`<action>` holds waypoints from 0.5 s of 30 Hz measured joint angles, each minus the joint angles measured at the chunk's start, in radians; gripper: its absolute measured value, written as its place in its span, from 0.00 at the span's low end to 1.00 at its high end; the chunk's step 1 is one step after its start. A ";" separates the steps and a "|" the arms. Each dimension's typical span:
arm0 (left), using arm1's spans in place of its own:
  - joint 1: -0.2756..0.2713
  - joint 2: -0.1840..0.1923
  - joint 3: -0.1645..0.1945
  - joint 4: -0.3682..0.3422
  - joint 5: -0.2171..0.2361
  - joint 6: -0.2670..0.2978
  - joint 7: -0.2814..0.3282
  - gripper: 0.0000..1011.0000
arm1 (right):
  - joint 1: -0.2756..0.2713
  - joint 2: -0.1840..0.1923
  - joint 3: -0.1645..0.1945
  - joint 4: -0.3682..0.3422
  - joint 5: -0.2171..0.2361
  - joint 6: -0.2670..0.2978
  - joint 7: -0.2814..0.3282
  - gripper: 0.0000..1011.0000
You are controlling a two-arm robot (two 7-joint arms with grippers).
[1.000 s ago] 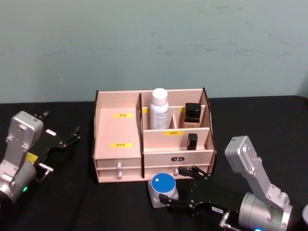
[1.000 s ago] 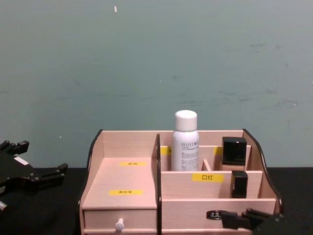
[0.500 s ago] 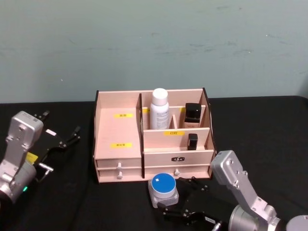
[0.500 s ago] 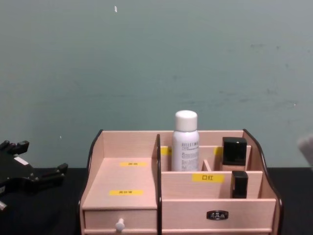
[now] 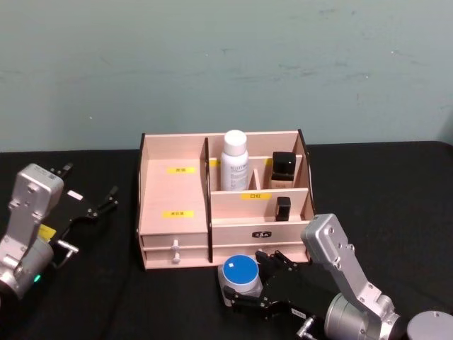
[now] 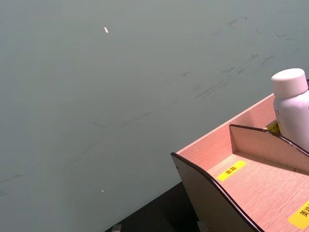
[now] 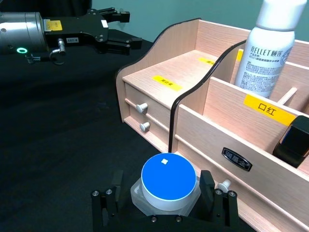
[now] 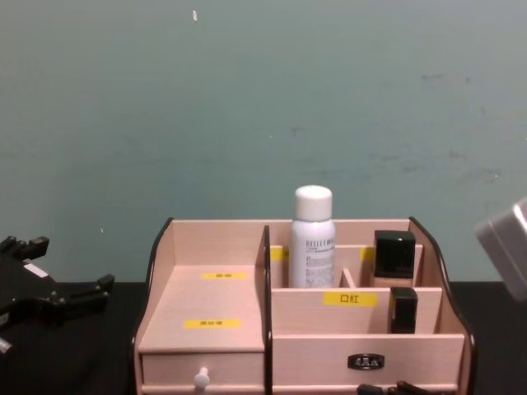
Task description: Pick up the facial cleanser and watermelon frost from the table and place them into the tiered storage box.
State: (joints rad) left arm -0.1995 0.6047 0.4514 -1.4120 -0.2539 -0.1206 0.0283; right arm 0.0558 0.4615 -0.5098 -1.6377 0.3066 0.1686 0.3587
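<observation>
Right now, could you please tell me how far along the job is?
Done: the facial cleanser stands upright in a rear compartment of the tiered storage box. In hand: the right gripper has its open fingers either side of the watermelon frost, which sits on the table. Left: grasping it and placing it in the box. The left gripper is parked at the left.

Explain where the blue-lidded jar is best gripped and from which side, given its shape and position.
Grip the watermelon frost across its squat frosted body, below the lid, coming low from the robot's side: the tiered storage box stands close behind it. The right gripper straddles it that way, open.
</observation>
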 joint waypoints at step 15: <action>0.000 0.000 0.000 0.000 0.000 0.000 0.000 1.00 | 0.014 -0.048 0.014 0.047 -0.032 0.009 0.027 0.99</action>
State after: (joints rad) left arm -0.1995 0.6047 0.4514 -1.4120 -0.2539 -0.1205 0.0283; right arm 0.0694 0.4134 -0.4962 -1.5907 0.2747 0.1779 0.3855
